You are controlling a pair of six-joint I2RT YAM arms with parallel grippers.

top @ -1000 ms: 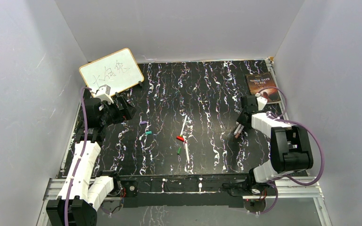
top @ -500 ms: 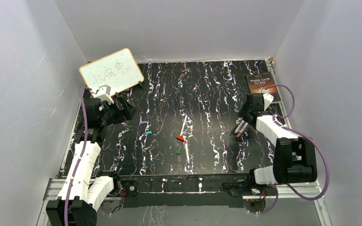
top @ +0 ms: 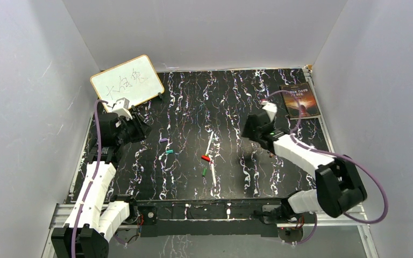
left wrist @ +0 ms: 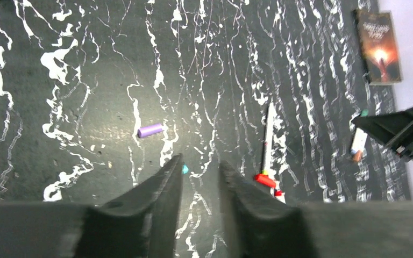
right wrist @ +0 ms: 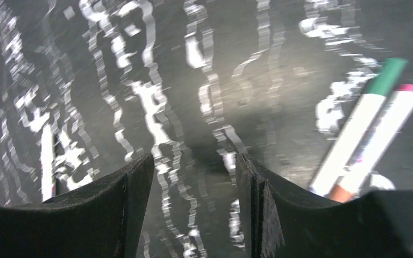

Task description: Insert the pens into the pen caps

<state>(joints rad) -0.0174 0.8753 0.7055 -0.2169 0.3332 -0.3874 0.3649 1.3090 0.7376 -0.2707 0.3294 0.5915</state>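
Tabletop (top: 193, 107) beneath: left jaws narrowly parted, right jaws wider, empty.

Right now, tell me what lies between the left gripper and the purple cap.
Only bare tabletop: the left wrist view shows nothing between the left gripper and the purple cap.

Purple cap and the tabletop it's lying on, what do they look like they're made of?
Purple cap: probably moulded plastic, smooth with a slight sheen, judging by its even colour and the soft highlight along its side.
Tabletop: dark with white marble-like streaks and a semi-gloss finish that shows broad pale reflections. It may be printed laminate or vinyl rather than stone, but the look leaves that open.
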